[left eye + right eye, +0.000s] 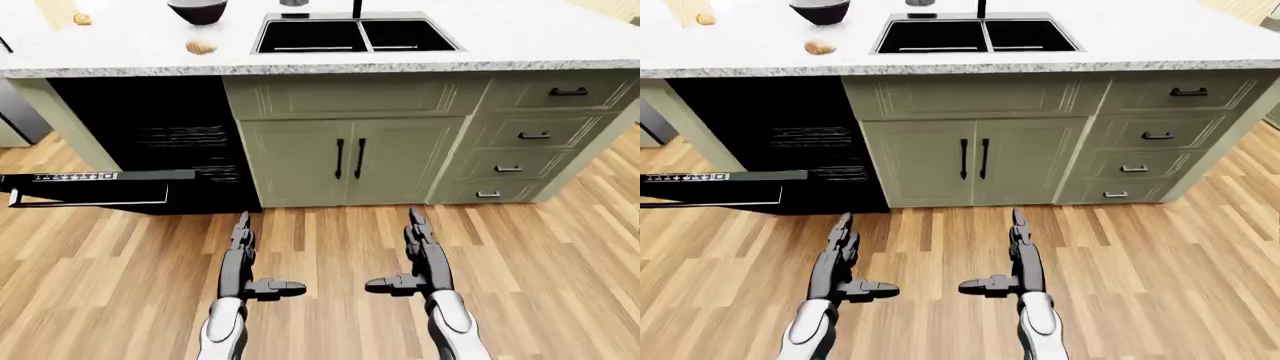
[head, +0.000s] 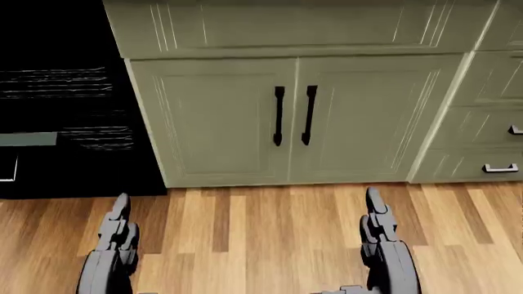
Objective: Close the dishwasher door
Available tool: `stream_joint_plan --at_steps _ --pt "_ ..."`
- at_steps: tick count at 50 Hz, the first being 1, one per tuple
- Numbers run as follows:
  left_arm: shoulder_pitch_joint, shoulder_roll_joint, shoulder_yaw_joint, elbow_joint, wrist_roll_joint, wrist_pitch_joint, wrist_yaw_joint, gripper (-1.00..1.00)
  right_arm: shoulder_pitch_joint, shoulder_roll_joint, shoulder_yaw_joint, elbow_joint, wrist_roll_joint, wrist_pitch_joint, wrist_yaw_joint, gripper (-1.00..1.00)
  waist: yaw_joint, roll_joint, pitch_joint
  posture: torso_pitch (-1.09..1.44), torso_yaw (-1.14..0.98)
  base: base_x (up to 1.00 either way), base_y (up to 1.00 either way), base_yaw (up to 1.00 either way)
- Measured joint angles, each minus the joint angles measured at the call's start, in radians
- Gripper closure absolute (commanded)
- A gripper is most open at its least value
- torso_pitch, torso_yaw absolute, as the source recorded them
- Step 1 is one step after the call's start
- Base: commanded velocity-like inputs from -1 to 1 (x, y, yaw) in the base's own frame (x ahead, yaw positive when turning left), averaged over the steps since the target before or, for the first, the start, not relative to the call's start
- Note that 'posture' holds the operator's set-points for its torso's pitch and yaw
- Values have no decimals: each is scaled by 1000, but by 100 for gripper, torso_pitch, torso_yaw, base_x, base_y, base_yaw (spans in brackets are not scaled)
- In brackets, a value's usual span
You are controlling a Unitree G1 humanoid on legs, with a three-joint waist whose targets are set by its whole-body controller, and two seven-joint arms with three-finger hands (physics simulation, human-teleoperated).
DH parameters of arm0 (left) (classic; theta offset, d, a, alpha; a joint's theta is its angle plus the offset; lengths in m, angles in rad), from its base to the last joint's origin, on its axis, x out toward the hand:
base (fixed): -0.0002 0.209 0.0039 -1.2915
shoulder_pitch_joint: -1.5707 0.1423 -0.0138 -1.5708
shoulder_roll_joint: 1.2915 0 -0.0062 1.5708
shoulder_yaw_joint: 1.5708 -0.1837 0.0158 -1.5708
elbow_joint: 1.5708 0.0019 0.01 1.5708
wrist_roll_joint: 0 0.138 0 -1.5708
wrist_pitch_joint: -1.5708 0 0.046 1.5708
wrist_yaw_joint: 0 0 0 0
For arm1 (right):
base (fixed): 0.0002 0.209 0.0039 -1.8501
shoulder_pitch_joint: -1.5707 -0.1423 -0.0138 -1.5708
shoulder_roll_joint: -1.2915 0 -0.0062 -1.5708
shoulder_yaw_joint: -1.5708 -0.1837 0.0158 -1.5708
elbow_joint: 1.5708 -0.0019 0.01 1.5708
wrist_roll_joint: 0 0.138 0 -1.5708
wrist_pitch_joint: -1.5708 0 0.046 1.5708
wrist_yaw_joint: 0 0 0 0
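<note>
The dishwasher door (image 1: 715, 187) hangs open at the left edge of the frame, level, its control strip facing up; the dark dishwasher cavity (image 1: 780, 135) sits behind it. Both hands — left hand (image 1: 840, 259) and right hand (image 1: 1015, 259) — reach out low in the frame over the wood floor (image 1: 1160, 270), fingers straight, thumbs turned inward, holding nothing. Across the top, the speckled countertop (image 1: 1140, 45) carries a black double sink (image 1: 965, 35) and a dark bowl (image 1: 820, 10).

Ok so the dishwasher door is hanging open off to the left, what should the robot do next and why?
Probably step or turn toward the view's left. The dishwasher door lies folded down at the left edge of the left-eye view, while the left hand and right hand hover open over the wood floor, facing the cabinet doors under the sink. Neither hand is near the door.
</note>
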Motion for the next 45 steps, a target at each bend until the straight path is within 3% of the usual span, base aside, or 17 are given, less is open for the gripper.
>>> stream_joint_plan --at_steps 1,3,5,7,16,22,38,45 --pt "10 -2 2 -30 -1 -11 2 -100 5 1 1 -20 -5 -12 -7 -100 -2 -4 -10 0 0 0 0 0" --pt "12 -4 3 -103 5 -73 15 -100 8 2 -7 -91 -15 -38 -28 -100 7 -4 -60 0 0 0 0 0" --pt "14 -7 1 -101 24 -149 35 -100 14 2 -9 -98 -25 -65 -45 -100 9 -11 -44 0 0 0 0 0" --pt "22 -9 -4 -68 43 -198 53 -100 37 1 -5 -89 -35 -75 -51 -100 10 -10 -56 0 0 0 0 0" --pt "5 -8 -16 29 91 -282 93 -100 34 1 10 -45 -74 -79 -72 -100 8 -6 -61 0 0 0 0 0" --pt "0 -9 -26 42 108 -305 101 -100 34 2 10 -35 -86 -86 -63 -100 9 -3 -69 0 0 0 0 11" --pt "19 -10 -27 9 115 -307 101 -100 47 6 25 -67 -103 -66 -61 -100 27 13 -46 0 0 0 0 39" --pt "16 -8 -25 16 123 -315 109 -100 50 9 30 -76 -106 -66 -59 -100 40 -4 -38 0 0 0 0 53"
